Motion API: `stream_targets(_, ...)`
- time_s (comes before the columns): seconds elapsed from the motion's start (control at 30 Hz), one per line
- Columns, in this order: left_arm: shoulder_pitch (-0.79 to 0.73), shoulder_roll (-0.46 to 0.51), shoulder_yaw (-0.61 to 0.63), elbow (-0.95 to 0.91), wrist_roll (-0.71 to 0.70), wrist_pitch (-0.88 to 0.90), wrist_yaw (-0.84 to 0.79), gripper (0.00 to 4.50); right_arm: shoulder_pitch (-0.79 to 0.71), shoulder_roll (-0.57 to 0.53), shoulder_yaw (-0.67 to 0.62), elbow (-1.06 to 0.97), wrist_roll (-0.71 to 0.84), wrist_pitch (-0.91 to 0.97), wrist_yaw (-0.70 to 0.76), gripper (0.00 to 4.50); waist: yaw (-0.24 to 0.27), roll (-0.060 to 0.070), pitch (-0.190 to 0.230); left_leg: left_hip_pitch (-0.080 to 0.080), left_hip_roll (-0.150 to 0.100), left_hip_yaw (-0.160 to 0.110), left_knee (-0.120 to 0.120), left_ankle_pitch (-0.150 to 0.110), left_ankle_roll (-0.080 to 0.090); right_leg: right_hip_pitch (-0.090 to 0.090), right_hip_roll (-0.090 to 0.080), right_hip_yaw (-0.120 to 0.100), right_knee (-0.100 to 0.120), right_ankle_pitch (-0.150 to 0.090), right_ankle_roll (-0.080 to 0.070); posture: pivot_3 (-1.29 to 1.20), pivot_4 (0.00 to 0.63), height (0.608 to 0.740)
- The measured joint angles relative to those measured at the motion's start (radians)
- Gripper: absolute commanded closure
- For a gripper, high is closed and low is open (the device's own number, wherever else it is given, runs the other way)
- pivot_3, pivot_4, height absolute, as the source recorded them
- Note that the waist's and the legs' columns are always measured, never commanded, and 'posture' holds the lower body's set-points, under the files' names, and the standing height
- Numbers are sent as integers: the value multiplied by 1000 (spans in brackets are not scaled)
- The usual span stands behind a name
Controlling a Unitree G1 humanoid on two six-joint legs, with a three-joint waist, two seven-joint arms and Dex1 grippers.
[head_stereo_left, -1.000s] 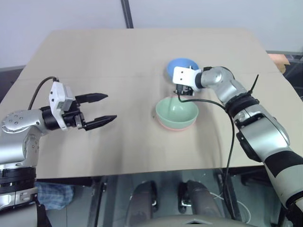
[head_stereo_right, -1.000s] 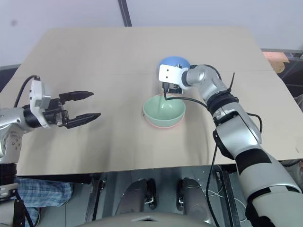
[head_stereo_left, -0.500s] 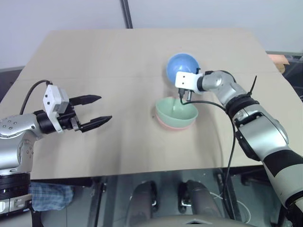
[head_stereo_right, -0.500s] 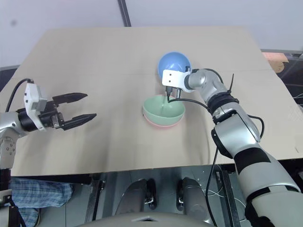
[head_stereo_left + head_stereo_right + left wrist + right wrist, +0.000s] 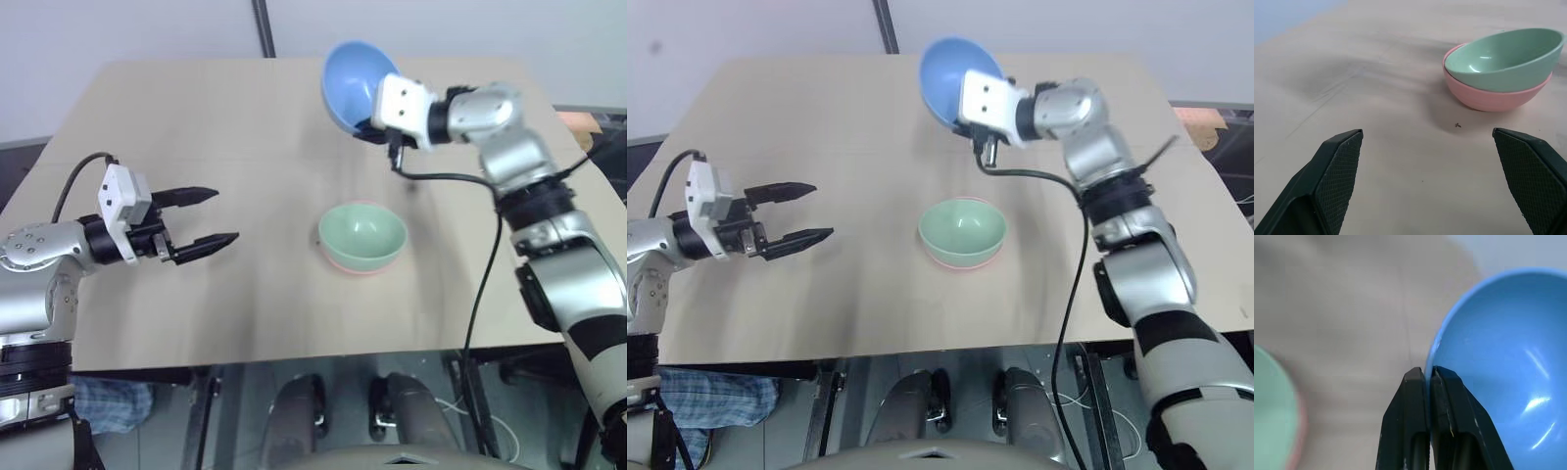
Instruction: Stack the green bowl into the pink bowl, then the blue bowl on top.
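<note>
Raised since the earlier frames: the blue bowl (image 5: pixel 351 83), off the table (image 5: pixel 245 147) and tilted in the air, rim pinched in the right gripper (image 5: pixel 1426 377).
Green bowl (image 5: pixel 362 233) sits nested in pink bowl (image 5: pixel 1484 96); final step in hand. Next: carry across, level, lower, release. Left gripper (image 5: pixel 208 217) hovers spread wide, empty.

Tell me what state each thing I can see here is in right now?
blue bowl: lifted off the table, tilted, rim pinched by the right gripper.
green bowl: nested upright in the pink bowl.
pink bowl: on the table, under the green bowl.
right gripper: fingers shut on the blue bowl's rim.
left gripper: fingers open, empty.
</note>
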Motion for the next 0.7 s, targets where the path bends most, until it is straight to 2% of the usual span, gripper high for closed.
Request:
stream_targets(0.03, 0, 0, -3, 3, 0, -2, -1, 0, 15, -7, 0, -41, 15, 37, 17, 4286, 0, 0, 0, 0, 0, 0, 0, 0, 0, 0, 0, 0, 0, 0, 0, 0, 150, 740)
stream_targets(0.07, -15, -3, -20, 5, 1, -7, -3, 0, 70, -53, 0, -166, 61, 140, 61, 4286, 5, 0, 0, -1, -1, -1, 0, 0, 0, 0, -1, -1, 0, 0, 0, 0, 150, 740)
stream_targets(0.23, -29, -5, -31, 44, 11, -18, -19, 0, 223, -208, 5, -532, 214, 408, 193, 4286, 14, 0, 0, 0, 0, -1, 1, 0, 0, 0, 0, -1, 1, 0, 0, 0, 150, 740)
stream_targets(0.37, -61, -12, -58, 59, 19, -29, -31, 0, 351, -319, 17, -775, 305, 529, 236, 4286, 21, 0, 0, 0, 0, -2, 1, 0, 0, 1, 0, -2, 0, -1, 1, 0, 150, 740)
stream_targets(0.5, -66, -16, -64, 71, 20, -30, -36, 0, 417, -373, 29, -871, 349, 579, 243, 4286, 18, 0, 0, 0, 0, -1, 2, 0, 0, 1, 0, -2, 0, -2, 4, 0, 150, 740)
stream_targets(0.6, -80, -17, -64, 73, 21, -37, -43, 0, 415, -369, 29, -883, 353, 595, 211, 3439, 19, 0, 0, 1, 0, -2, 2, 0, 0, 1, 0, -2, 1, -3, 4, 0, 150, 740)
stream_targets(0.7, -88, -17, -66, 89, 23, -44, -50, 0, 388, -334, 30, -875, 347, 612, 143, 2110, 19, 0, 0, 1, 0, -1, 2, 0, 0, 1, 0, -2, 1, -3, 4, 0, 150, 740)
